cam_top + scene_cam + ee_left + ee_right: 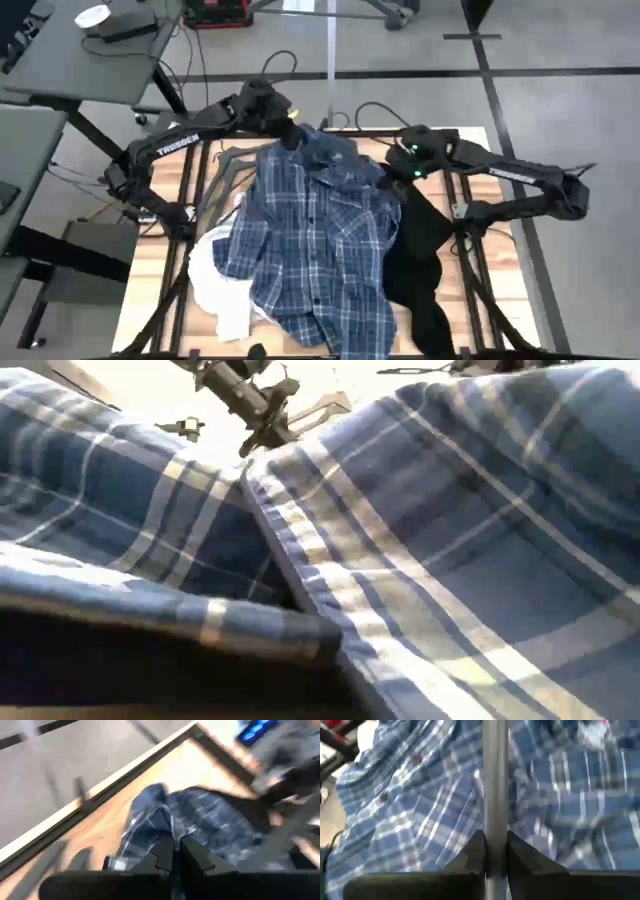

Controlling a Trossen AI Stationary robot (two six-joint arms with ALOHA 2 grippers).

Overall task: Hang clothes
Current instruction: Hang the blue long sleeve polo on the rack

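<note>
The plaid shirt (pixel 315 240) lies spread across the middle of the table (pixel 150 270), collar end toward the far edge, covering part of the white top (pixel 222 285) on its left and lying against the black top (pixel 420 260) on its right. The main risk, as I judge it, is the shirt slipping off or bunching: the left gripper (pixel 291 137) seems to have only a small pinch of fabric at the collar, and a quick lift could pull it free. The grey hanger bar (pixel 495 785) could also snag a sleeve or drag the black top along, since the garments overlap.

The left gripper (pixel 176 852) sits at the far edge of the table with its fingers shut tight, and shirt cloth appears caught between them. The right gripper (pixel 495 850), near the shirt's far right shoulder, is nearly closed, clamped on the thin grey bar that runs straight out over the plaid cloth
</note>
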